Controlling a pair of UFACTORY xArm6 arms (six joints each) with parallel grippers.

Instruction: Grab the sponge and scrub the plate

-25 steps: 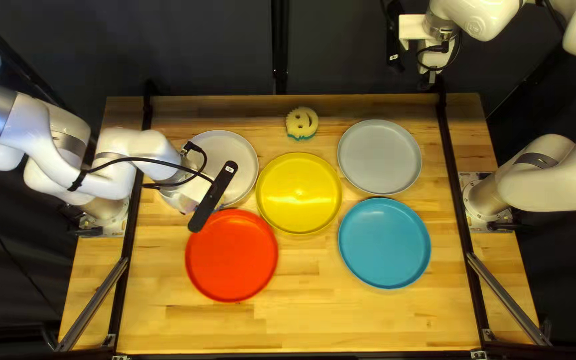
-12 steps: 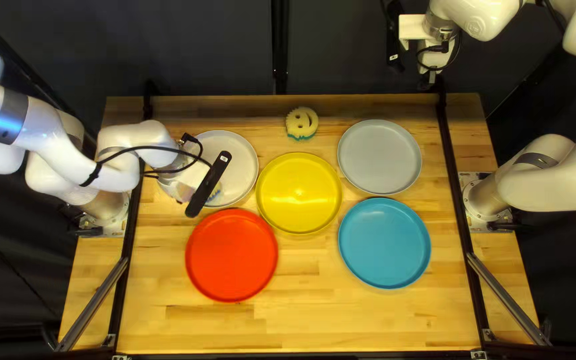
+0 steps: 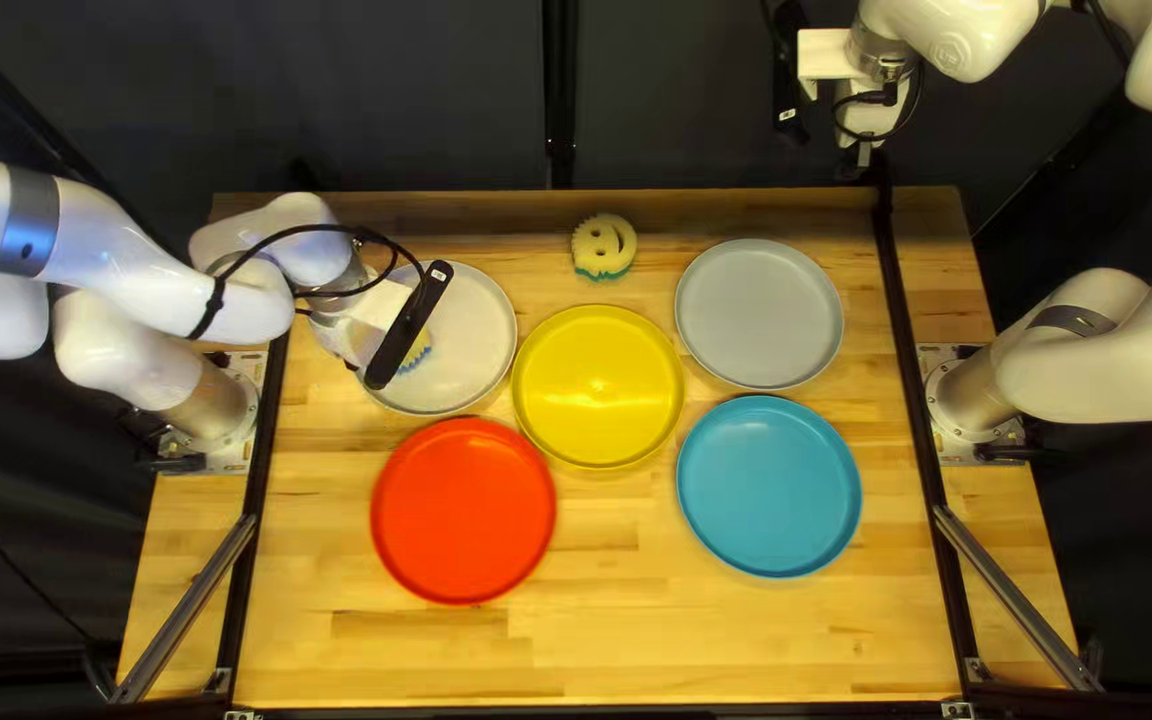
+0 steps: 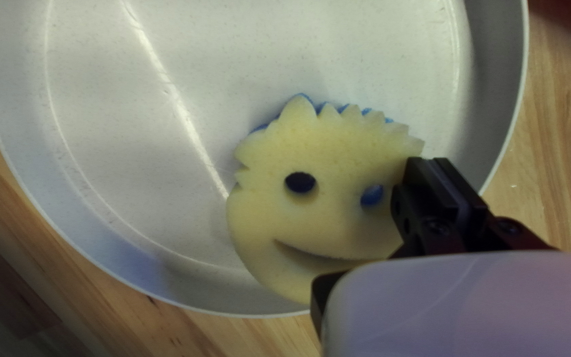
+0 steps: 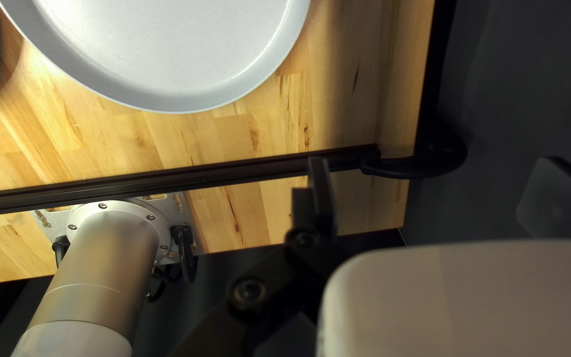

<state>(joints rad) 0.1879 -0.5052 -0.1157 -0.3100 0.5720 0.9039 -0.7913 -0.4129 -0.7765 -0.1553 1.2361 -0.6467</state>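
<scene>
On one white plate, one sponge

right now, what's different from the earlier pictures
My left gripper and the blue-backed sponge moved together across the white plate, toward the table's far edge. No grasp or release shows. All plates, the green-backed sponge and my right arm stayed put.

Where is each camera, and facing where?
Top left view: above table's near edge, facing down aslant; left arm, right arm show.
Left wrist view: on wrist, past left gripper, down at sponge on white plate.
Right wrist view: on wrist, past right gripper, toward grey plate and right arm's base.
Top left, right wrist views share the grey plate.
</scene>
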